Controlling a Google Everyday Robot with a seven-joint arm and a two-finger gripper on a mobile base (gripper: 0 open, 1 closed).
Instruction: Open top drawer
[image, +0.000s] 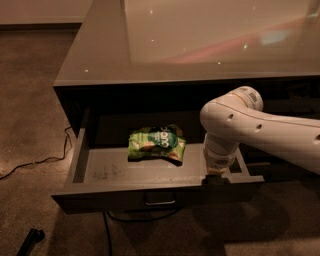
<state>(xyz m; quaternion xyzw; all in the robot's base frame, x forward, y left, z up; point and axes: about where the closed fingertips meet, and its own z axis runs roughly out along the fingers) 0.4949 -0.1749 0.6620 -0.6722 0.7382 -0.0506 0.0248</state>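
Item: top drawer (112, 172). We find it standing open, drawn well out from the cabinet toward the near side, directly under the counter (200, 45). Front dark grey-brown, flat, with a small metal loop handle (160, 199) at its middle; inside lighter grey, with faint marks on the floor left of centre.

Contents: one green snack bag (156, 144), lying flat near the middle of the drawer, toward the far side.

Item: pincer (217, 177). We place it at the right end of the drawer, low against the top edge of the drawer front, pointing down from the white arm (270, 135) that enters from the right. It is shut; we cannot tell whether it has hold of anything.

Surface: the counter is smooth and glossy grey, carrying soft reflections and small bright specks.

Room: dim; brown carpet (30, 100) to the left and near side. A dark cable (45, 160) trails over it at left, a second loops beneath the drawer, and a small dark object (31, 240) lies at the near left corner.
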